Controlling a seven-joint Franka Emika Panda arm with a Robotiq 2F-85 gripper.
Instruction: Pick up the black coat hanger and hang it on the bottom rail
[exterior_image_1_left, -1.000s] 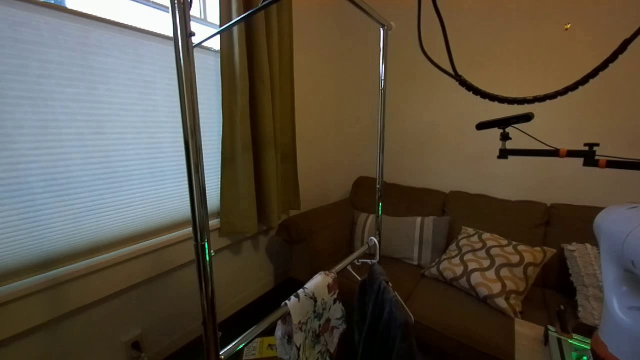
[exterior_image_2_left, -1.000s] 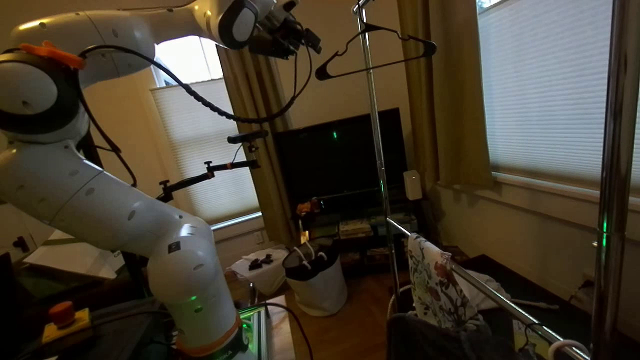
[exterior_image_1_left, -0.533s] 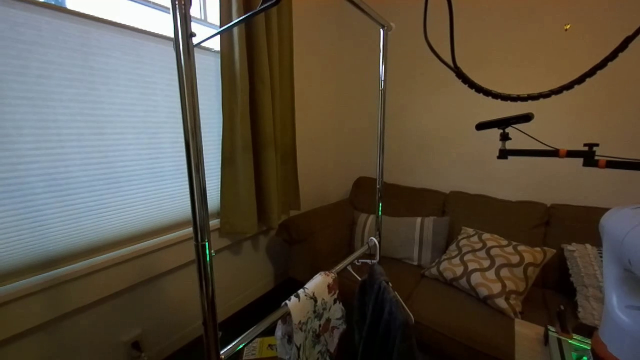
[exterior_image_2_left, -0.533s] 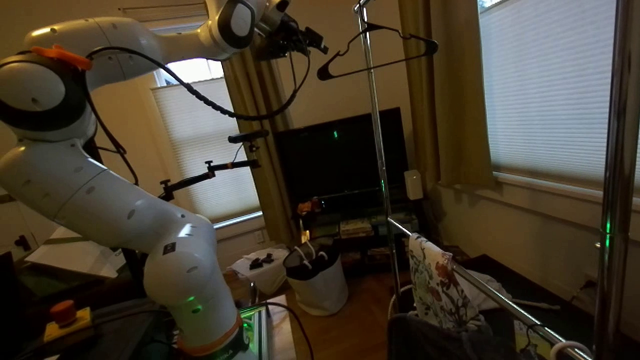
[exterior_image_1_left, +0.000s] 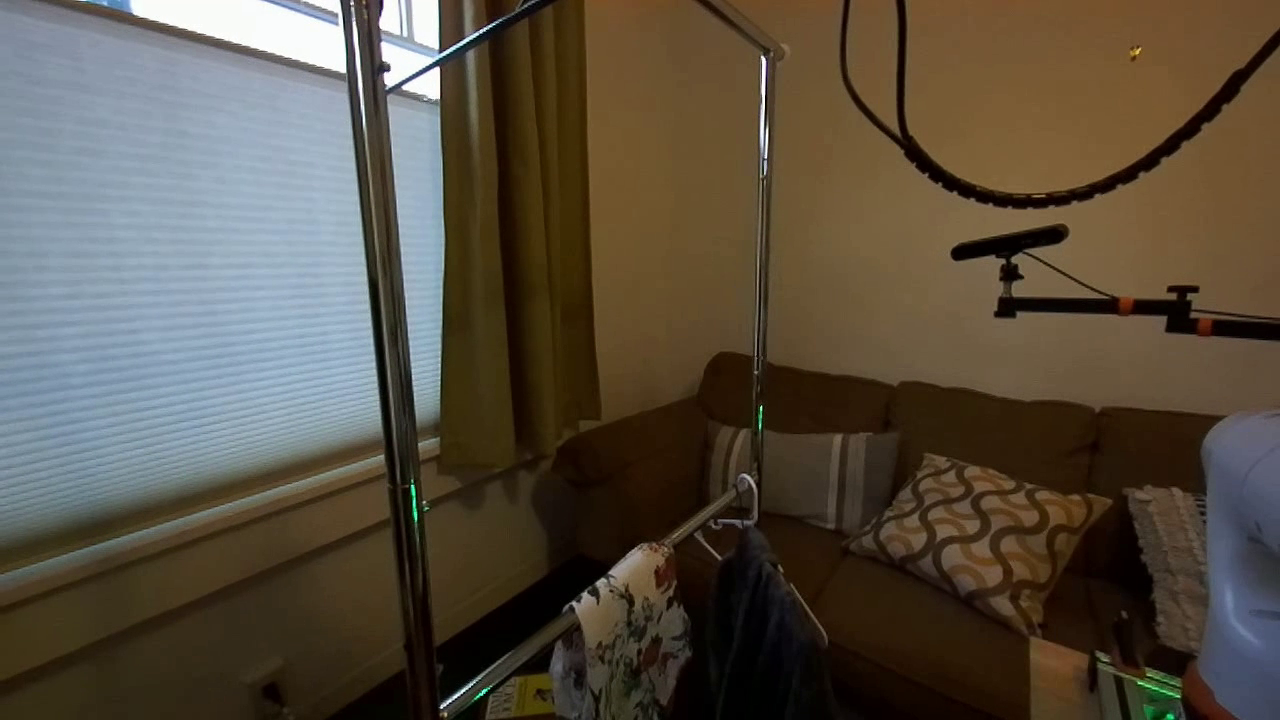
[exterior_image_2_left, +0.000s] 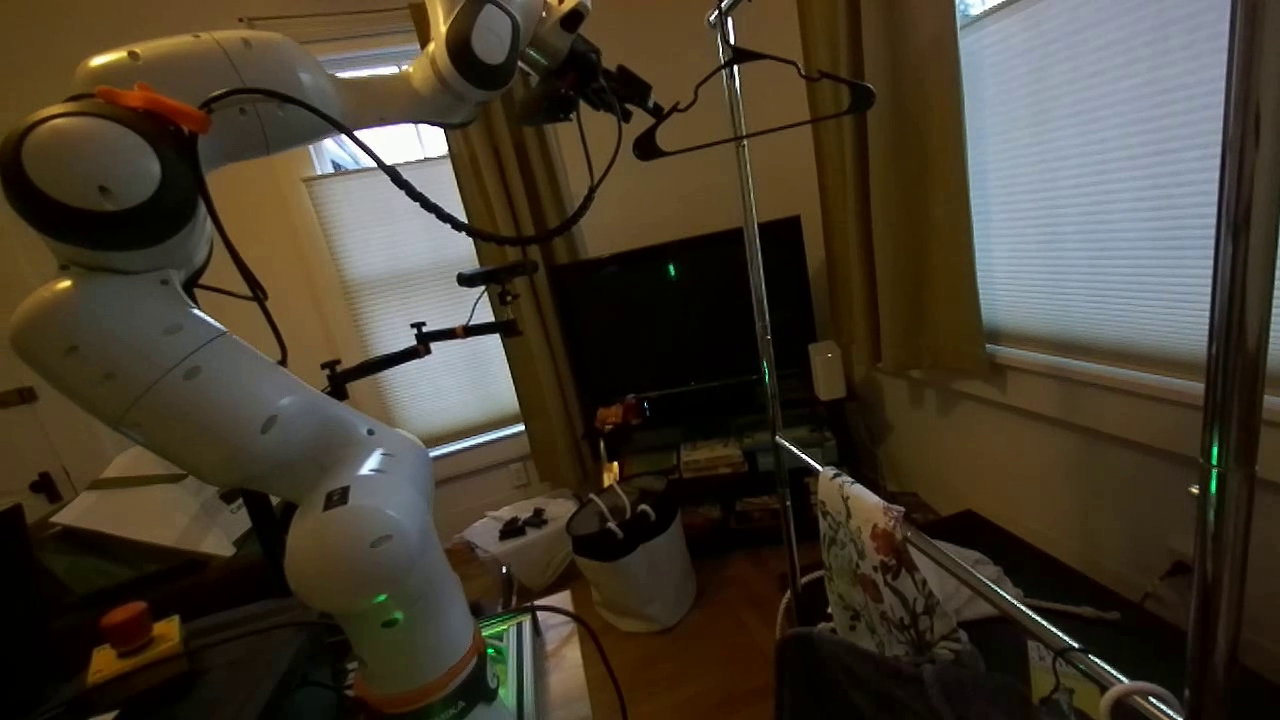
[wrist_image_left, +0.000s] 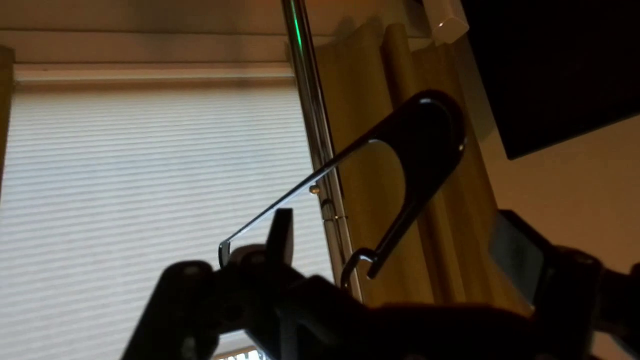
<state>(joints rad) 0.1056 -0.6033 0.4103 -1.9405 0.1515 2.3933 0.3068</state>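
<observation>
The black coat hanger (exterior_image_2_left: 745, 55) hangs near the top of the chrome rack in an exterior view; its hook top is cut off. Its lower bar (exterior_image_1_left: 460, 50) also shows at the top edge in an exterior view. My gripper (exterior_image_2_left: 645, 95) is beside the hanger's near end; I cannot tell there whether they touch. In the wrist view my gripper (wrist_image_left: 397, 245) is open, with the hanger's rounded end (wrist_image_left: 432, 132) ahead, between the fingers' directions and not clamped. The bottom rail (exterior_image_2_left: 1000, 600) is far below and also shows in an exterior view (exterior_image_1_left: 510, 663).
A floral cloth (exterior_image_2_left: 865, 560) and a dark garment (exterior_image_1_left: 765, 630) hang at the bottom rail, with a white hanger (exterior_image_1_left: 750, 500) near its end. A chrome post (exterior_image_2_left: 755, 270) stands behind the black hanger. A camera arm (exterior_image_2_left: 380, 365) and a white basket (exterior_image_2_left: 635, 580) are farther back.
The arm has reached forward, and the gripper has moved slightly right and down in an exterior view, closer to the hanger's end. The hanger has barely shifted.
</observation>
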